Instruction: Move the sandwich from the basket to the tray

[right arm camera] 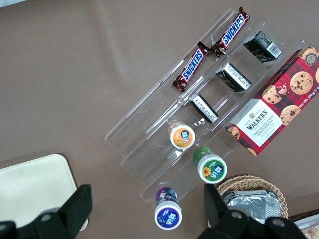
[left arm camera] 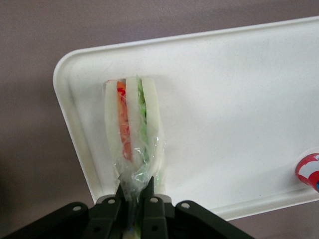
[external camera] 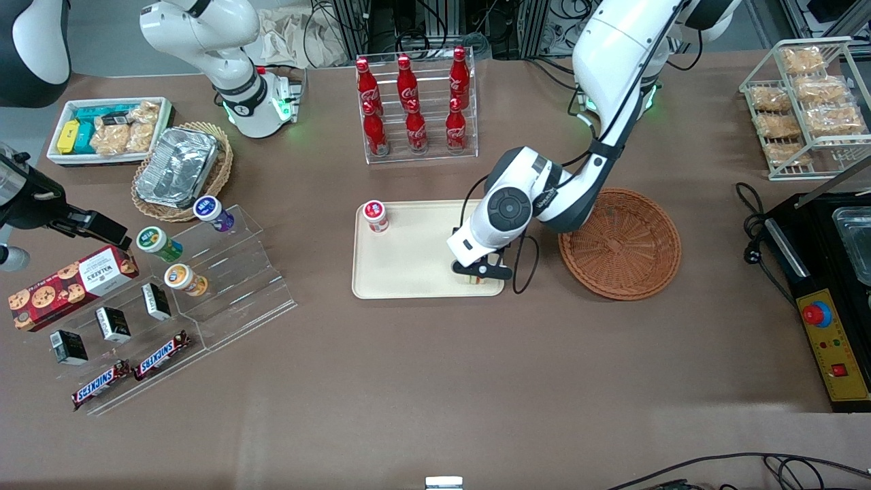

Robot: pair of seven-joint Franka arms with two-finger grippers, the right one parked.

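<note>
The sandwich (left arm camera: 132, 129), pale bread with red-orange and green layers in clear wrap, stands on its edge on the cream tray (left arm camera: 224, 124), near the tray corner closest to the basket. My left gripper (left arm camera: 134, 191) is shut on the sandwich's wrapped end. In the front view the gripper (external camera: 482, 273) is low over the tray (external camera: 408, 272) at its edge toward the working arm, with a sliver of sandwich (external camera: 478, 278) showing under it. The reddish-brown basket (external camera: 626, 245) lies beside the tray and holds nothing.
A red-capped cup (external camera: 375, 216) stands on the tray's corner farthest from the camera. A rack of red bottles (external camera: 415, 109) stands farther back. A clear stepped stand (external camera: 204, 286) with snacks lies toward the parked arm's end. A black box (external camera: 823, 299) lies toward the working arm's end.
</note>
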